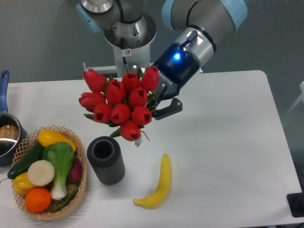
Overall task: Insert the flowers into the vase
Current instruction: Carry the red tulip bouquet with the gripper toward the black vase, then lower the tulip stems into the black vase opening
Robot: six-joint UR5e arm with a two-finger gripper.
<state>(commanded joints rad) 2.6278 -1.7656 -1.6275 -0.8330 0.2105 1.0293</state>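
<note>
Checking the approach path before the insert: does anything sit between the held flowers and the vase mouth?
Nothing visible does. The flowers, held in the tool, hang above and just right of the vase, whose mouth is uncovered. The banana lies off to the right.

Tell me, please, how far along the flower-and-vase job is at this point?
Done: the flowers are picked up, clear of the table. In hand: the pincer carries them in the air, above and slightly right of the vase. Left: centring the bunch over the vase's open mouth, lowering the stems in, and releasing. The vase is empty.
</note>
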